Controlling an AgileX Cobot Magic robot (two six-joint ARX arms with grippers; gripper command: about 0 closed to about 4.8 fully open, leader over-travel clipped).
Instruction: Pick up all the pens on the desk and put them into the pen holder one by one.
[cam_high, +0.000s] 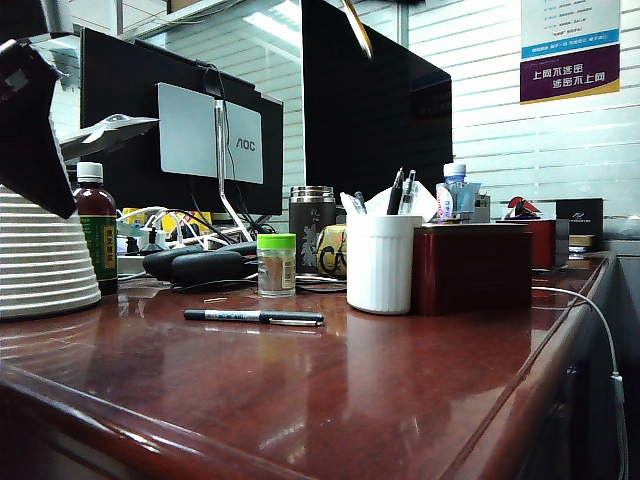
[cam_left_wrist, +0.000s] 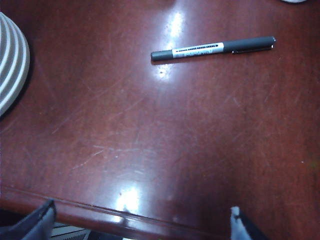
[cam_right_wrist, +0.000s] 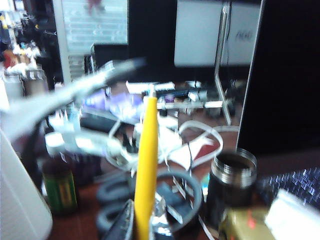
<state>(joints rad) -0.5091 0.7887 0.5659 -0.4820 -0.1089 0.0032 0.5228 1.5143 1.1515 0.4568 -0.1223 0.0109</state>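
A: Exterior view. What lies on the desk (cam_high: 330, 400)?

B: The black pen (cam_high: 254, 317) lies flat on the glossy wood, in front of a green-capped jar (cam_high: 277, 264) and well left of the pen holder (cam_high: 384, 262), a white ribbed cup already bristling with several writing tools. A dark-red box (cam_high: 472, 268) stands just beside the holder. High at the frame's top edge, a yellow pen (cam_high: 357, 27) hangs slanted; the gripper carrying it is out of frame here.

A: Left wrist view?

B: The left gripper (cam_left_wrist: 142, 222) hovers over the near edge of the desk, jaws released and spread wide, empty. The black pen rests ahead of it, apart from both fingertips.

A: Right wrist view?

B: The right gripper (cam_right_wrist: 137, 227) is clenched on the yellow pen, whose shaft rises from between the jaws. The picture is blurred; behind it show cables, a monitor stand and a dark tumbler (cam_right_wrist: 231, 182).

A: Progress?

B: Judged from these views, roughly midway: one pen is lifted but not yet in the holder, one pen is still untouched on the desk.
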